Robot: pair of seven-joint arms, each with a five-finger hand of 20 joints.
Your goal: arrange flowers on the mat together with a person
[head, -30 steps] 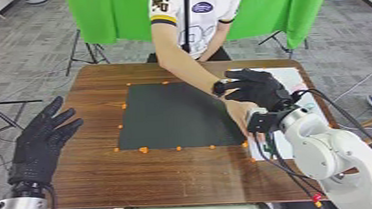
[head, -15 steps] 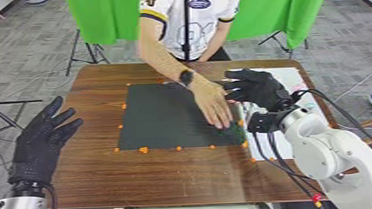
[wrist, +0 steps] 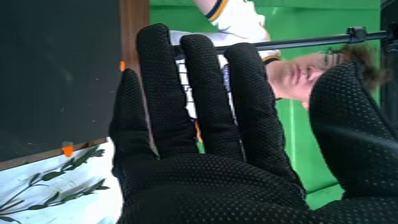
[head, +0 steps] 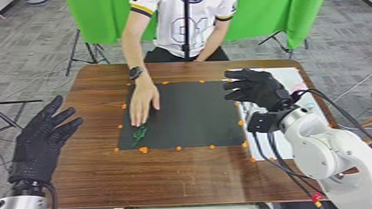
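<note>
1. Laying out the first greenery on the mat looks like the step in hand, judging by the single green leafy sprig there; the person seems to be setting it.
2. Nearest: robot's left hand in a black fabric glove, off the table's left side. Fingers extended, grasping nothing. Sprig lies to its right, well apart.
3. Sprig rests on the dark square mat, by the near-left corner, stem end pointing roughly toward the robot. Orange marks along the mat's edges.
4. Just beyond, the person's bare hand, fingertips at the sprig's far end; can't tell whether pinching or only touching.
5. Robot's right hand, black-gloved too, raised over the right side. Fingers straight, thumb apart, palm empty. Sprig on the mat is well off to its left, and nearer the robot.
6. More thin-stemmed leafy sprigs on the white sheet beside the mat, close to the right hand in plan.
7. Next move, my reading: let the person's hand withdraw, then lower the right hand and pinch a stem. Thin stems could slip or tangle.
</note>
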